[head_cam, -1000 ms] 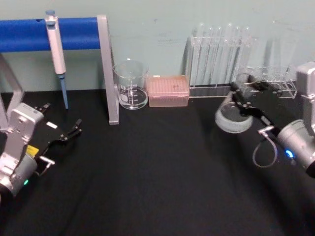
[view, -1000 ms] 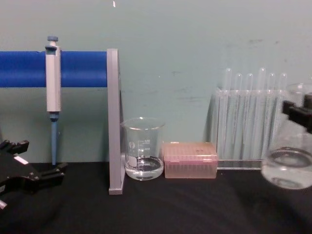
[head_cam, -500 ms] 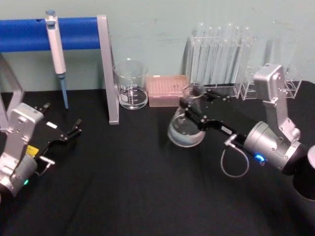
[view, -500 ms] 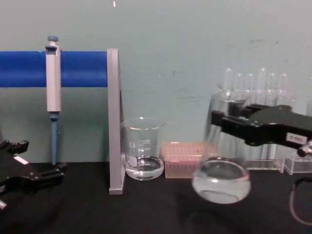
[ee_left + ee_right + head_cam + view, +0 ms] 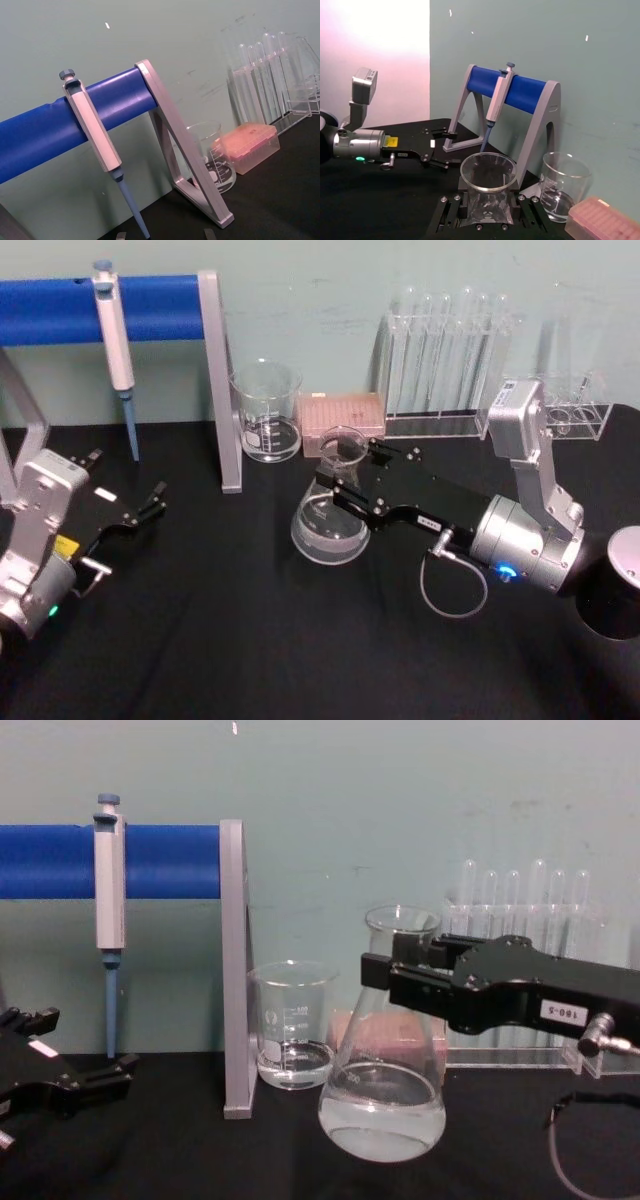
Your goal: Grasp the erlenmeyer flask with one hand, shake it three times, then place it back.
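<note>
- Erlenmeyer flask [image 5: 328, 528] was held in your right gripper [image 5: 338, 483]. Its two flat jaws were clamped on the narrow neck just under the rolled rim, and the wide base hung below them.
- In the chest view the flask [image 5: 383, 1105] stood close to upright under the right gripper [image 5: 398, 982], with a shallow pool of clear liquid in its base. You could not tell from these views whether the base touched the black table [image 5: 200, 1160].
- Your right wrist camera looked down onto the flask [image 5: 485, 200], with its open mouth sitting between the two jaw plates.
- A white numbered label [image 5: 565, 1013] showed on the side of the right gripper, back from the jaws.
- Beyond the right gripper's tips and off to its left stood the glass beaker [image 5: 266, 415], apart from the flask.
- The pink tip box [image 5: 345, 415] lay just behind the flask's rim, ahead of the jaws.
- The rack of test tubes [image 5: 445, 350] stood against the wall, behind the right gripper's body.
- Your left gripper [image 5: 138, 512] was well apart from the right one, far over on the left side of the table, with its fingers spread.
- The pipette [image 5: 113, 330] hung on the blue stand [image 5: 55, 308], beyond the left gripper.
</note>
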